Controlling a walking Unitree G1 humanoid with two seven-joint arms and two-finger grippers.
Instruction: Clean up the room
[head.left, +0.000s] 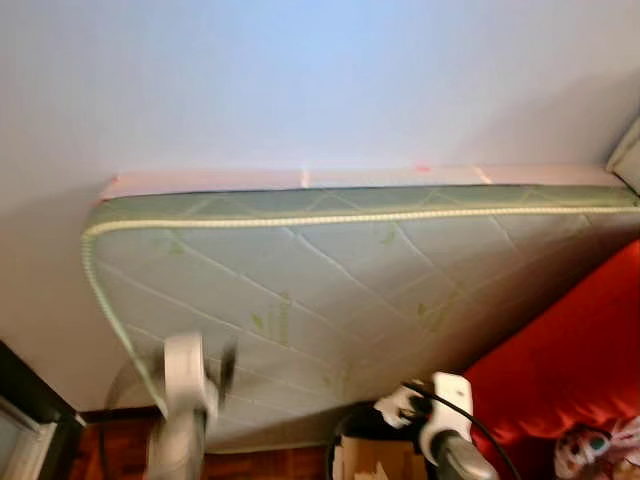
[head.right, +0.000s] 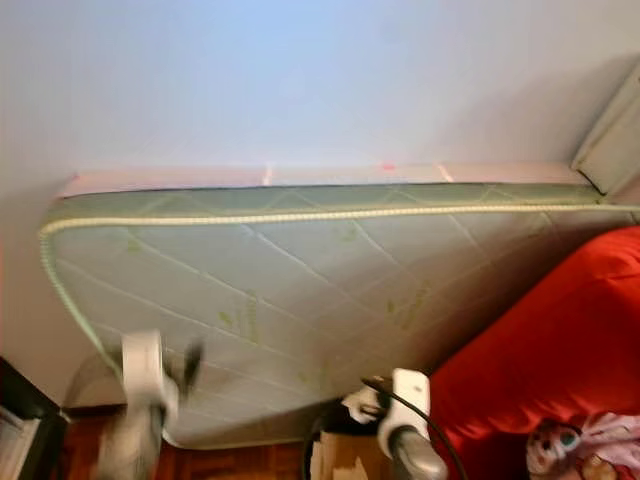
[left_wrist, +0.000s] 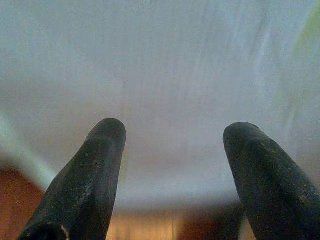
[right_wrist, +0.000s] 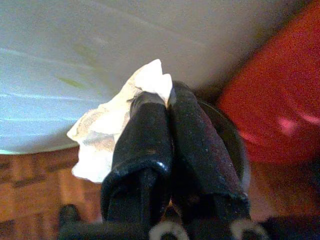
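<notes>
Your left gripper (left_wrist: 172, 135): fingers spread apart, nothing between them; raised low on the left in front of the mattress (head.left: 330, 290), blurred in the head views. Your right gripper (right_wrist: 167, 100): fingers clenched together on a crumpled white tissue (right_wrist: 107, 135); the tissue bulges out to one side of the fingertips; you hold it low at centre, just above a dark round bin (right_wrist: 227, 135). Mattress: pale green, quilted, leaning tilted against the white wall (head.left: 320, 80). Red sofa (head.left: 570, 360): lower right, beside the mattress; a stuffed toy (head.left: 600, 447) lies on it. Wooden floor (right_wrist: 30, 185): below; a cardboard box (head.left: 375, 462) sits inside the bin.
</notes>
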